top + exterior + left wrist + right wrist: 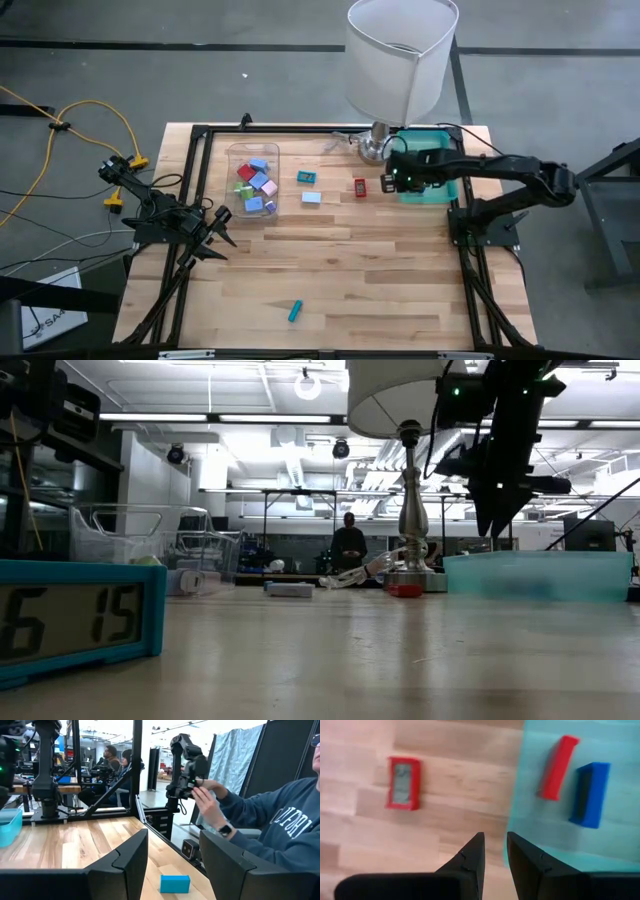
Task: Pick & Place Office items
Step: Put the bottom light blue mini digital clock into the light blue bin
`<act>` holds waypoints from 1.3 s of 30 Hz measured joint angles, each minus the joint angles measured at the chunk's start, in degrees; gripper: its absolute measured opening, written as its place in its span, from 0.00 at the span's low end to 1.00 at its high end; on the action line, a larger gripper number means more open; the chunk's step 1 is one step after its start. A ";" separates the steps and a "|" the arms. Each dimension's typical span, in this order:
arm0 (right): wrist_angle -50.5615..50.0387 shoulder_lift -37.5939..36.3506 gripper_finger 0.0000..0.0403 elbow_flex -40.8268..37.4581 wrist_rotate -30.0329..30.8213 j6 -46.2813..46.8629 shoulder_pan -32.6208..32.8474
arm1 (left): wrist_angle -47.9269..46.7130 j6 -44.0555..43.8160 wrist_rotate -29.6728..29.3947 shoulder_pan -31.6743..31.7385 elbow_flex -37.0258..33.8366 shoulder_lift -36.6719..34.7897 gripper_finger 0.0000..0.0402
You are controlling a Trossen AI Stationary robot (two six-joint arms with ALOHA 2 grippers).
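The right gripper [390, 180] hangs above the table [340, 270], at the edge of the teal tray [437, 190] that stands beside the lamp base [374, 147]. Its fingers [472, 855] are drawn narrow, with only a slim gap between them, and they hold nothing. In the right wrist view the fingertips sit over the tray's rim, wood on one side and teal on the other.

Just beside this gripper, on bare wood, lies a small red item [360, 186] with a grey face. Inside the tray, on the gripper's other side, lie a red bar [558, 767] and a dark blue block [590, 794], close together but apart.

Farther from the right gripper lie a teal piece [307, 177] and a light blue block [311, 197]. Beyond them stands a clear bin [252, 180] holding several blue, red and pink pieces.

The left gripper [222, 228] waits raised near the table's left side, its fingers [127, 857] spread wide and empty. Ahead of it lies a teal block [295, 311], well apart from the other items. A person [280, 827] in a blue sweatshirt stands beyond the table.
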 joint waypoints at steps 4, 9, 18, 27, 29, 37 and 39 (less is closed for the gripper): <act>2.99 0.00 0.17 0.00 1.23 1.70 5.68 | -0.01 0.00 0.00 0.00 -0.02 -0.01 0.43; 10.88 0.13 0.17 0.00 1.69 1.35 12.47 | -0.02 0.00 -0.02 -0.02 -0.02 -0.02 0.43; 27.21 4.77 0.17 0.00 1.46 -12.66 20.19 | -0.02 0.00 -0.02 0.00 -0.02 0.00 0.43; 51.87 13.34 0.17 0.00 -6.14 -37.03 23.70 | -0.01 0.00 -0.02 -0.01 -0.02 -0.02 0.43; 56.89 15.45 0.17 0.00 -9.80 -39.64 23.99 | -0.02 0.00 0.00 -0.02 0.00 -0.02 0.43; 71.74 23.20 0.17 0.00 -19.00 -52.70 26.26 | -0.01 0.00 -0.02 -0.01 -0.01 -0.01 0.43; 74.20 24.45 0.17 0.00 -20.13 -54.52 26.93 | 0.00 0.00 0.00 -0.02 -0.02 0.00 0.43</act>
